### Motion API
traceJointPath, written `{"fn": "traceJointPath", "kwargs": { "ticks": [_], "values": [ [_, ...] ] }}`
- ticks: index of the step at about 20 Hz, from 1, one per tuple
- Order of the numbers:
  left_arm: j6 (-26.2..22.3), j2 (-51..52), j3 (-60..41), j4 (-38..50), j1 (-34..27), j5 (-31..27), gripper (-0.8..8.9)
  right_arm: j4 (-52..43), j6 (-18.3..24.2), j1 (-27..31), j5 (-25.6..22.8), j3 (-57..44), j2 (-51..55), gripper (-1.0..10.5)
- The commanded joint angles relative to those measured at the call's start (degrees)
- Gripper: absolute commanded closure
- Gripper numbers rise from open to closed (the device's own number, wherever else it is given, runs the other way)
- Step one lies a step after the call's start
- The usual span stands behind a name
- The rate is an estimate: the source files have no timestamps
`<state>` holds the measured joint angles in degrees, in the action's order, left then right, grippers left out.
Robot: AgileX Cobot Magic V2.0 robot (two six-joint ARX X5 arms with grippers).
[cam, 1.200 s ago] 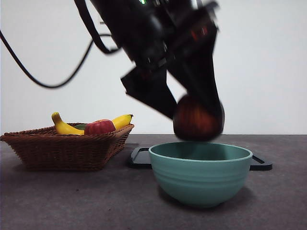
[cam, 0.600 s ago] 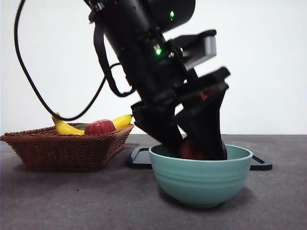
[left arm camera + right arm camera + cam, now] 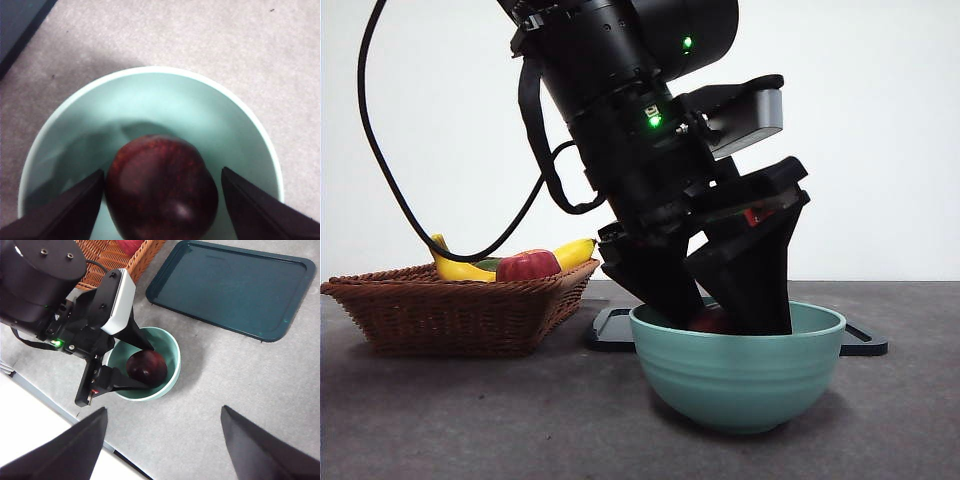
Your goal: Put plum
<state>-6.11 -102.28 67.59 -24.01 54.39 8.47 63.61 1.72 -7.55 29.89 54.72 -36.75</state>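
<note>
Your left gripper (image 3: 720, 318) reaches down into the green bowl (image 3: 738, 372), and the plum (image 3: 161, 187) sits inside between its jaws — spread wide, a gap on one side at least, so released. From the front the bowl's rim hides nearly all the fruit. Your right gripper (image 3: 162, 440) hangs open well above — only its jaw tips show.
</note>
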Motion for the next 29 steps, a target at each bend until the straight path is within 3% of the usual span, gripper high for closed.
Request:
{"fn": "traceJointPath", "kwargs": {
  "ticks": [1,6,11,19,23,29],
  "values": [
    [-0.28,-1.03,2.82,-1.49,0.68,-0.07,4.35,-0.50,0.22,-0.24,0.11,1.18,-0.24,5.8],
    [-0.28,0.50,9.88,-7.89,0.61,-0.07,4.36,-0.50,0.22,-0.24,0.11,1.18,-0.24,5.8],
    [1.79,9.07,13.11,-7.80,-1.68,-0.09,4.36,-0.46,0.22,-0.24,0.11,1.18,-0.24,5.8],
    [2.73,27.52,12.52,-21.14,-16.44,-0.07,4.38,-0.50,0.22,-0.24,0.11,1.18,-0.24,5.8],
    [3.56,37.99,4.63,-21.27,-23.17,4.20,4.38,-0.50,0.22,-0.24,0.11,1.18,-0.24,5.8],
    [7.23,52.48,-15.87,-16.59,-24.20,13.97,4.39,-0.52,0.22,-0.24,0.11,1.18,-0.26,5.8]
  ]
}}
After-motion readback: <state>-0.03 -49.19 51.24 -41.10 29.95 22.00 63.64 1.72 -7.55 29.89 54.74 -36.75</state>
